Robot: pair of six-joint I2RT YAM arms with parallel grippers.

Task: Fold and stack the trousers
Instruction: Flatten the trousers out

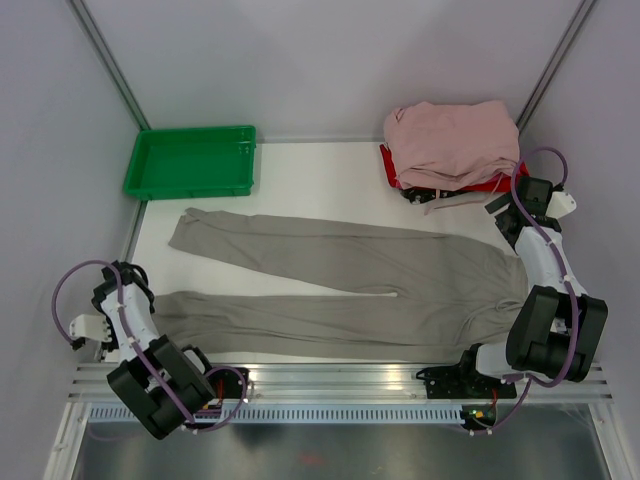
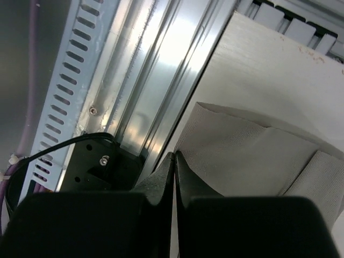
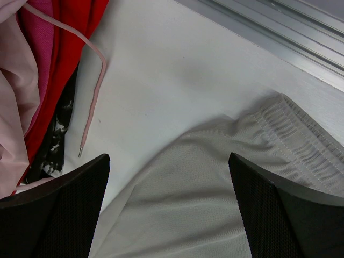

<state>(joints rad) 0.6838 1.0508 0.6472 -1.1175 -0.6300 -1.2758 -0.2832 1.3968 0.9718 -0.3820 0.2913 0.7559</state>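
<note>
The taupe trousers (image 1: 330, 280) lie spread flat across the white table, both legs pointing left and the waistband (image 3: 301, 140) at the right. My left gripper (image 1: 140, 312) sits at the near-left corner by the hem of the near leg. In the left wrist view its fingers (image 2: 174, 157) are shut tip to tip at the hem's corner (image 2: 242, 156), with no cloth seen between them. My right gripper (image 1: 505, 212) hovers over the waist end. In the right wrist view it (image 3: 167, 157) stands wide open above the trousers' fabric (image 3: 204, 188).
A heap of pale pink garments (image 1: 450, 140) rests on a red cloth (image 1: 388, 165) at the back right, with a pink drawstring (image 3: 94, 91) trailing onto the table. A green tray (image 1: 190, 160) stands at the back left. An aluminium rail (image 2: 145, 80) runs along the near edge.
</note>
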